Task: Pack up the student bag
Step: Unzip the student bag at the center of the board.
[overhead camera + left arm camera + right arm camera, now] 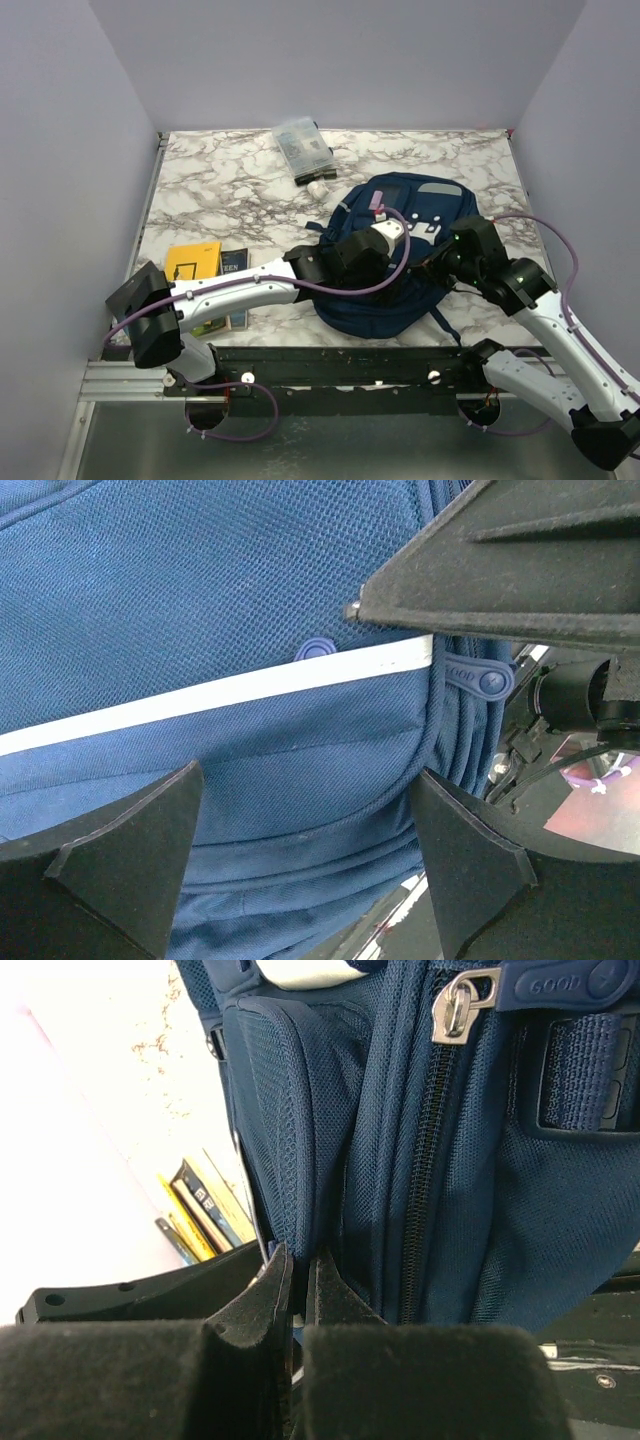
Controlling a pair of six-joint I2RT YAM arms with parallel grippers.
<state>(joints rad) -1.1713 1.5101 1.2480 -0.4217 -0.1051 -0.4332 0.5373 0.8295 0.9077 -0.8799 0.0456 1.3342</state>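
The student bag (400, 290), a navy backpack, lies flat on the marble table at the near middle. My left gripper (398, 232) reaches over its top from the left. In the left wrist view this gripper (305, 775) is open, its fingers (130, 850) spread wide just above the blue fabric and a pale trim line (220, 690). My right gripper (440, 262) sits at the bag's right side. In the right wrist view it (298, 1272) is shut, pinching a thin edge of the bag (300, 1140) beside a closed zipper (425, 1160) with a metal pull (455, 1005).
A yellow book (192, 262) and a dark book (235, 268) lie left of the bag, under my left arm. A clear pouch (302, 148) and a small white object (318, 187) rest at the back. Grey walls enclose the table.
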